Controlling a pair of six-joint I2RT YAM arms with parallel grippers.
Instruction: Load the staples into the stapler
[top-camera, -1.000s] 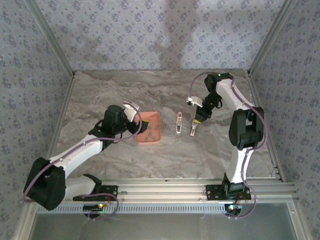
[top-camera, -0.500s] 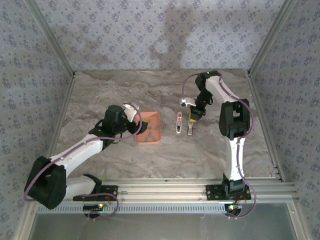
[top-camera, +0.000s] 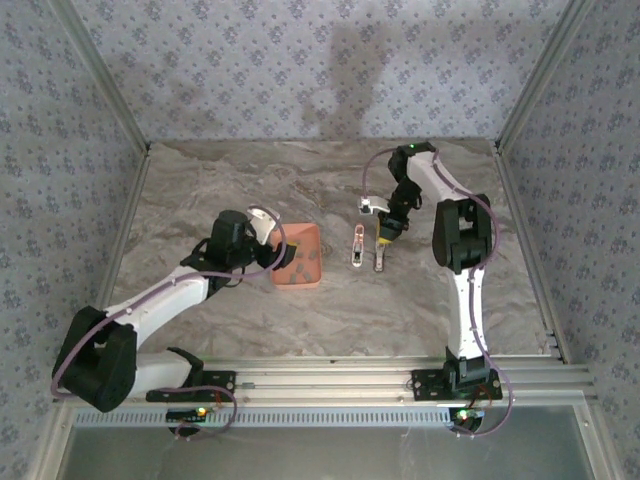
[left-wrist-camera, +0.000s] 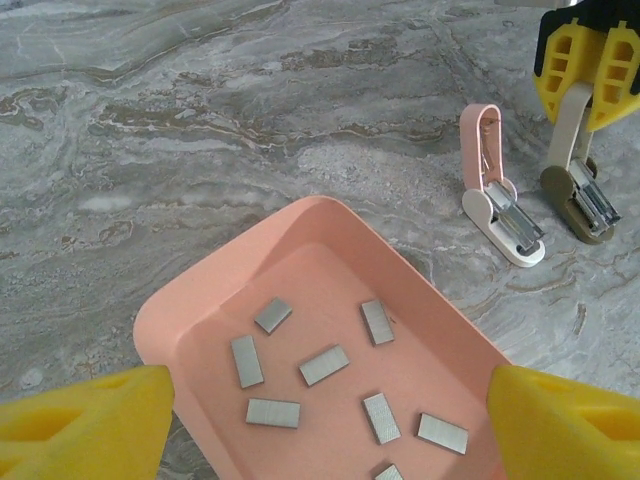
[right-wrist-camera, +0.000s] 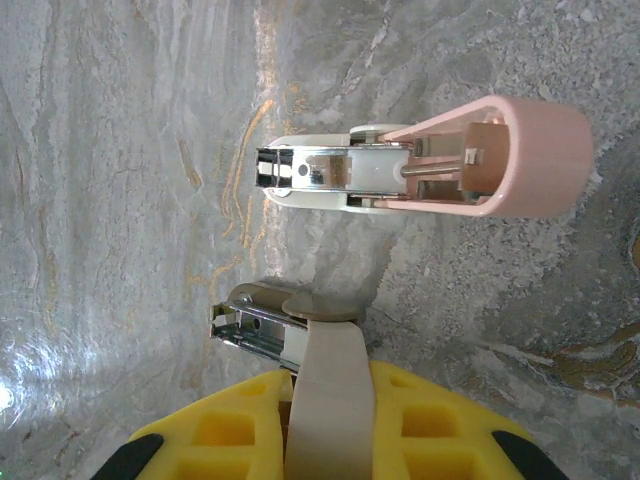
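Yellow pads of the right gripper (right-wrist-camera: 325, 425) clench a beige stapler (right-wrist-camera: 300, 330), just beside the pink stapler (right-wrist-camera: 420, 160), which lies opened on the marble. The left gripper (left-wrist-camera: 330, 420) hangs released over the salmon tray (left-wrist-camera: 200, 300) holding eight staple strips. Judged, loading hasn't begun; setting down the beige stapler comes next. Two staplers, one tray.

Two white tubular arms with matte black joint housings. A mauve cable loops along each link. Black base brackets bolt to a silver slotted rail; a small green LED glows under each base, about 6 o'clock. Another green LED sits on the right arm's upper joint. Left gripper (left-wrist-camera: 320, 400): yellow moulded fingers. Right gripper (right-wrist-camera: 330, 420): yellow ribbed fingers with cut-out pockets.
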